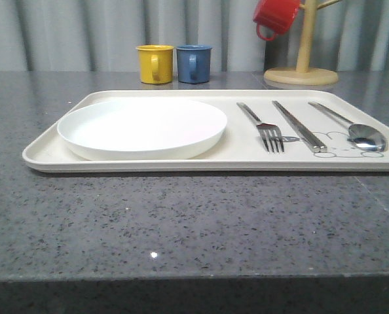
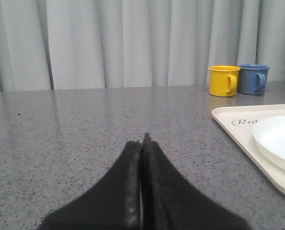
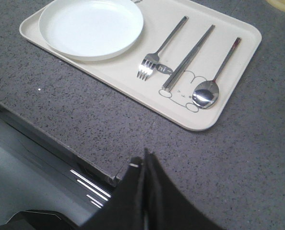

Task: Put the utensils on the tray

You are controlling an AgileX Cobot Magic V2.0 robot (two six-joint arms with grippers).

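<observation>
Utensils already lie on the tray: fork, chopsticks and spoon side by side on its right half, plate on the left half, all w/ nothing gripping them, so the task looks done or nearly so. Long axes of the three run roughly parallel, handles toward the far rim, working ends toward the robot. In the right wrist view the right gripper has its fingers pressed together, empty, hanging over the desk edge, w/ the tray ahead of the tips and the spoon the nearest piece; the right arm is thus nearer the cutlery. Left gripper is also closed on nothing, low over bare desk, tray corner off to one side, plate rim just in view. That cam also shows the yellow mug and blue mug beyond the tray; the script on the tray is cut off, probably "Rabbit". Front view adds the red mug on its wooden stand.
</observation>
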